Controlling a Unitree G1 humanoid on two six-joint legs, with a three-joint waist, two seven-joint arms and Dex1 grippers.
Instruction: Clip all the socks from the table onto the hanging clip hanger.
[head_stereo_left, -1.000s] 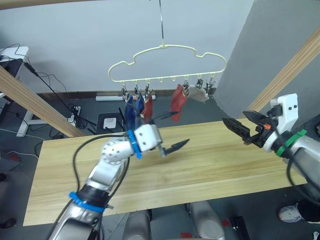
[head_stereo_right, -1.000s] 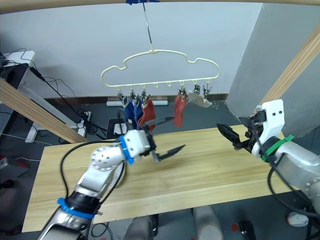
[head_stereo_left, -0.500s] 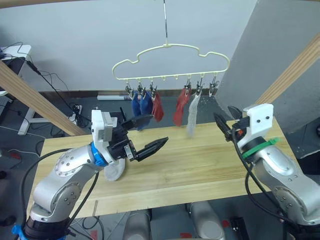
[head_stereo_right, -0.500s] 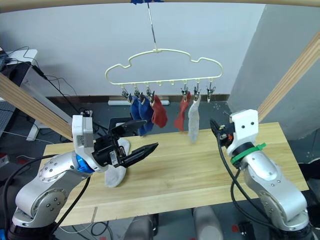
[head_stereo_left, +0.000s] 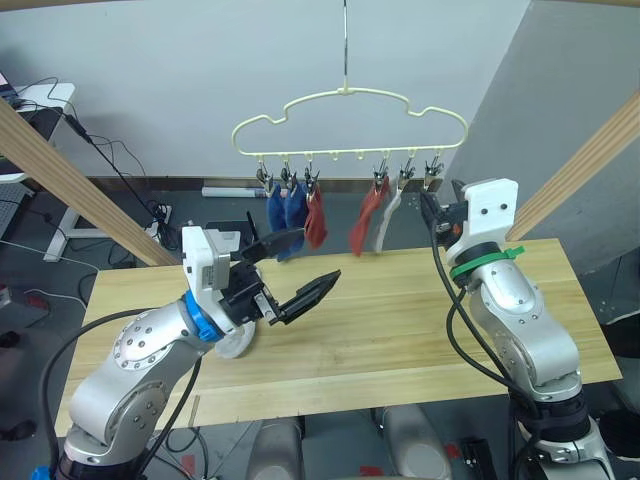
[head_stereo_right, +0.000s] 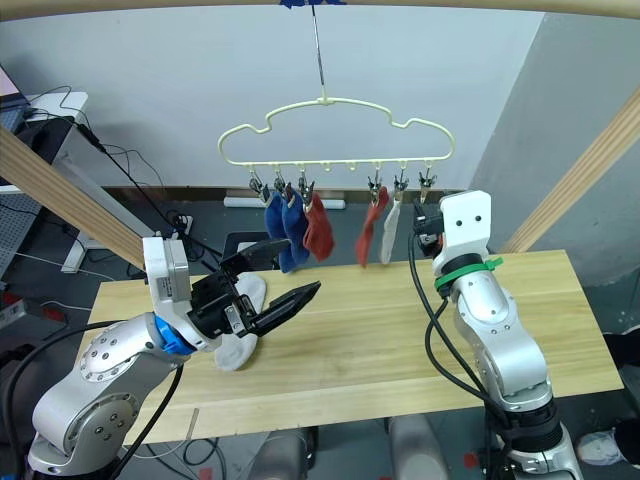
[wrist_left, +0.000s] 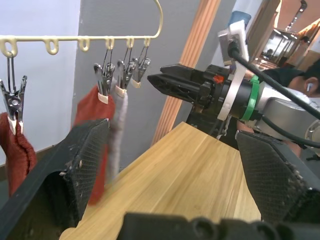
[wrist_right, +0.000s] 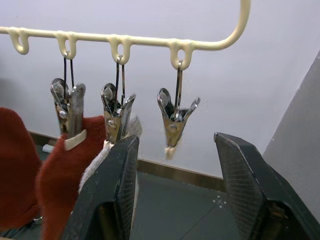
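The pale yellow clip hanger (head_stereo_left: 350, 97) hangs over the table's (head_stereo_left: 400, 335) far edge. On its clips hang two blue socks (head_stereo_left: 284, 211), two rust red socks (head_stereo_left: 315, 217) (head_stereo_left: 364, 222) and one light grey sock (head_stereo_left: 386, 218). The rightmost clip (wrist_right: 174, 117) is empty. Another light grey sock (head_stereo_right: 236, 352) lies on the table, partly hidden behind my left wrist. My left gripper (head_stereo_left: 312, 265) hovers open and empty over the table's left half. My right gripper (head_stereo_left: 430, 208) is open just below the hanger's right end, the empty clip just ahead of its fingertips (wrist_right: 121, 165).
Slanted wooden poles cross at the left (head_stereo_left: 60, 170) and right (head_stereo_left: 590, 140). A grey panel (head_stereo_left: 560, 60) stands behind the right arm. Cables and a power strip (head_stereo_left: 160, 212) lie on the floor beyond the table.
My left arm has drawn back from the hanger to the table's left side. My right gripper has moved to the hanger's right end. The clipped grey sock now hangs straight down.
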